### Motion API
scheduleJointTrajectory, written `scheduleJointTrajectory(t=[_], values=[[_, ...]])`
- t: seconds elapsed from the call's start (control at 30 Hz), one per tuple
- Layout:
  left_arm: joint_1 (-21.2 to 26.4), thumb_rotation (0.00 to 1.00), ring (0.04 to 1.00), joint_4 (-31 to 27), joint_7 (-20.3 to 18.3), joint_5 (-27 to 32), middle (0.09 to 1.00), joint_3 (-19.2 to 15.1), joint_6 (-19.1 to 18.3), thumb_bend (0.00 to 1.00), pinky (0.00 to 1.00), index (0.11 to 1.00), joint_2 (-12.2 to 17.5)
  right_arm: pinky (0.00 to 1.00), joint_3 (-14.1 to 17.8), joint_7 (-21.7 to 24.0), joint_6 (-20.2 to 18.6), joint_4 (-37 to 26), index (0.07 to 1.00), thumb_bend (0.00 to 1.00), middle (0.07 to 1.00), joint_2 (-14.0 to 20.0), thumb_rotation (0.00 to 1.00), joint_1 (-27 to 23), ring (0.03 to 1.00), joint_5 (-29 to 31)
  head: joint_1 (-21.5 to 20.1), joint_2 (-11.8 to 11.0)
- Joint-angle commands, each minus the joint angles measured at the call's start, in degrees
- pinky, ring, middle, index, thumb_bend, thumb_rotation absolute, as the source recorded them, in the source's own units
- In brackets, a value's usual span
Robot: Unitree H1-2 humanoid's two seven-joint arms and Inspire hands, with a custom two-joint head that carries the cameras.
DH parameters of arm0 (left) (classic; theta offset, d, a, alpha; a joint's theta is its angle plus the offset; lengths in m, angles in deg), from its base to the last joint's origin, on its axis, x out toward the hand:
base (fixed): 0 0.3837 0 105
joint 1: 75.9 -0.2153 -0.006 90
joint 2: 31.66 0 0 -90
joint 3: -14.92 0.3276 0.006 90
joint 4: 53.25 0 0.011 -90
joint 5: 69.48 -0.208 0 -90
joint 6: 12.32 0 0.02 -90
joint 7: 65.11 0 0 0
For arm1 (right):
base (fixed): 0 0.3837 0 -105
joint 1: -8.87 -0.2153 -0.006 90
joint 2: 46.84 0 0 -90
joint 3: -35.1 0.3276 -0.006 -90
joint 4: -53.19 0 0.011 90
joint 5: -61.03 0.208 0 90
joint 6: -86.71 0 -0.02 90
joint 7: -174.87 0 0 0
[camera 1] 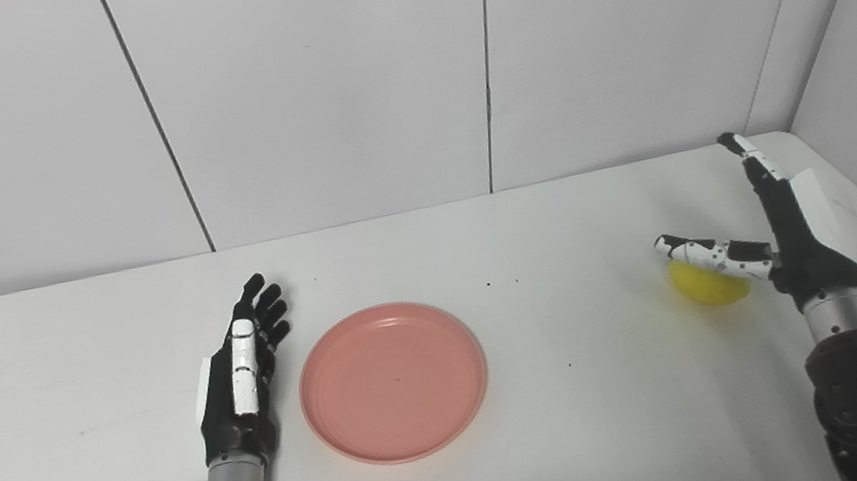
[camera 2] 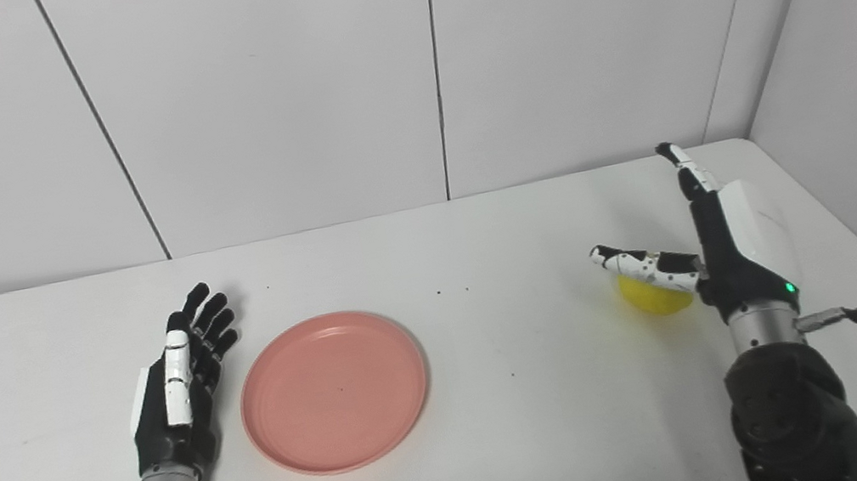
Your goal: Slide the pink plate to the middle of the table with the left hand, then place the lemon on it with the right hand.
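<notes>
In the left eye view, the pink plate (camera 1: 393,381) is lying flat on the white desk (camera 1: 578,423), a little left of the desk's middle. The left robot hand (camera 1: 241,373) is resting just beside the plate's left rim, its fingers (camera 1: 264,305) stretched out and held together, pointing away toward the wall; it is holding nothing, and a thin gap appears to separate it from the plate. Over on the right, the right robot hand (camera 1: 780,236) is standing edge-up with its fingers extended toward the far corner and its thumb (camera 1: 710,252) reaching out sideways over the top of the lemon (camera 1: 706,284). The lemon is sitting on the desk, well apart from the plate, under and on the near side of that thumb (whether the thumb is actually touching the peel is hard to tell here). The hand is spread wide, not closed around the fruit.

In the right eye view, the plate (camera 2: 334,391) is showing the same way, with the left robot hand (camera 2: 176,384) flat-fingered and empty just beside its rim. The right robot hand (camera 2: 726,245) is staying wide open here too, its thumb crossing above the lemon (camera 2: 652,295), which is lying on the desk (camera 2: 529,440) on the near side of the thumb.
</notes>
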Motion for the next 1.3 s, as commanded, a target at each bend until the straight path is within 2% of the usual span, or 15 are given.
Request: scheduleJointTrajectory(t=[0.0,0.1,0.3,0.53,1.07,1.27], values=[[0.5,1.0,0.898,-1.09,-1.34,1.01,0.898,-0.12,-0.08,0.5,0.9,0.882,0.59,0.78,-0.17,0.4,-1.24,-0.21,0.889,0.87,0.907,1.98,0.27,-2.17,0.881,-1.6,-0.79,-0.33],[0.54,1.0,0.896,-1.18,-2.29,1.47,0.897,0.01,-0.43,0.5,0.89,0.883,1.21,0.78,-0.72,2.6,-2.64,0.73,0.897,0.92,0.911,2.63,0.21,-2.69,0.885,-2.76,-2.46,-0.09],[1.0,1.0,0.9,0.2,-3.83,2.9,0.898,-0.57,0.47,0.52,0.89,0.882,1.92,0.78,-0.91,5.92,-2.88,3.16,0.88,0.96,0.895,2.46,0.17,-3.92,0.877,-5.05,-5.16,-0.47],[1.3,1.0,0.903,1.16,-5.85,4.59,0.905,-1.08,0.43,0.55,0.89,0.896,2.61,0.79,0.55,11.08,-2.91,5.52,0.9,0.94,0.908,0.38,0.14,-5.79,0.884,-7.62,-6.05,0.05],[1.21,1.0,0.906,0.63,-6.73,4.84,0.91,-1.02,0.12,0.53,0.9,0.901,3.37,0.78,-1.59,13.06,-2.9,11.52,0.897,0.91,0.906,0.15,0.13,-6.99,0.882,-9.33,-6.54,0.34],[0.96,1.0,0.905,-0.26,-6.27,4.56,0.909,-0.87,-0.55,0.53,0.9,0.901,3.18,0.75,-2.0,13.73,-2.9,12.69,0.889,0.86,0.903,0.56,0.06,-7.07,0.865,-10.36,-6.31,0.51]])
